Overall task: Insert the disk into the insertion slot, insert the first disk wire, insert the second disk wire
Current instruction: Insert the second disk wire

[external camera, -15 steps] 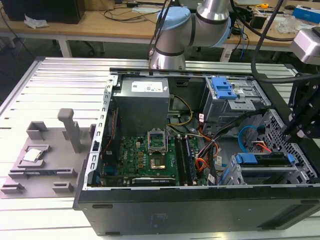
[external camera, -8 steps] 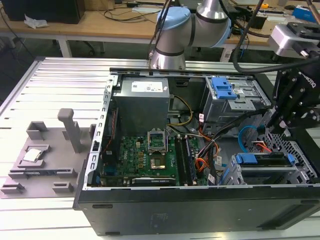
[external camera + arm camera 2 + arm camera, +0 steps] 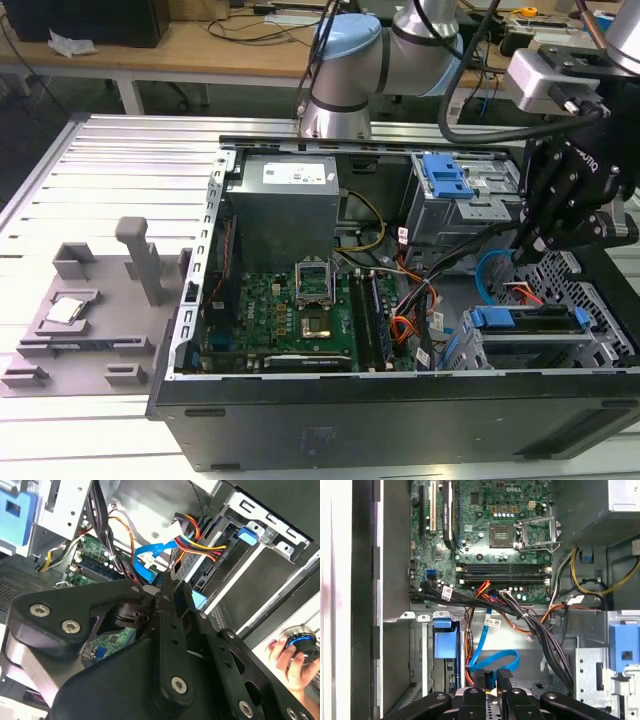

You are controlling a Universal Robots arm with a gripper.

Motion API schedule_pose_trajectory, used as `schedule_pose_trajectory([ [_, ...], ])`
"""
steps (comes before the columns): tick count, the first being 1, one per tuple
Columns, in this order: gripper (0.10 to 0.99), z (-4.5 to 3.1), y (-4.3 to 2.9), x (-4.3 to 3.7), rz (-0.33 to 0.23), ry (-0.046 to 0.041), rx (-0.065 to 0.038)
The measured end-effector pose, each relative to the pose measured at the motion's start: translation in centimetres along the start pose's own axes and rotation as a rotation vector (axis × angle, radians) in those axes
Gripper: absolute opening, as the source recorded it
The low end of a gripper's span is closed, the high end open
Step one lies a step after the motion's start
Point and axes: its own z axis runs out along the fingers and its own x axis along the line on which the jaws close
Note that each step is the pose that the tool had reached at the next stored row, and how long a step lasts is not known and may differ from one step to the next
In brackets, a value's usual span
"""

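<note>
Ribbed table [image 3: 100,160]; fingers [image 3: 504,677] pinch white-tagged blue cable [image 3: 492,655].

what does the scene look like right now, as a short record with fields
case: open, lying on its side on table
disk: sitting in slot, blue carrier end showing
gripper: above slot, shut on blue wire
blue wire: loops from inside case up to gripper
hand: on a round knob beside case, in the second wrist view

The arm [image 3: 335,95] is silver-grey with pale blue joint caps [image 3: 350,40] (black cables [image 3: 447,108] trail alongside). Its gripper [image 3: 164,587] is matte black, dotted with silver screws [image 3: 71,626].
</note>
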Motion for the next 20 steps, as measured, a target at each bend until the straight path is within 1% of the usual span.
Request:
schedule_pose_trajectory([
  [1, 0.239, 0.08, 0.09, 0.03, -0.021, 0.0007, 0.000],
  [2, 0.239, 0.13, 0.22, 0.05, -0.030, 0.0012, 0.000],
  [5, 0.239, 0.24, 0.76, 0.08, -0.042, 0.0019, 0.000],
  [9, 0.239, 0.23, 0.75, 0.08, -0.043, 0.0021, 0.000],
  [10, 0.224, 0.24, 0.76, 0.08, -0.043, 0.0021, 0.000],
  [12, 0.106, 0.23, 0.76, 0.08, -0.043, 0.0022, 0.000],
  [20, 0.106, 0.24, 0.76, 0.08, -0.044, 0.0021, 0.000],
])
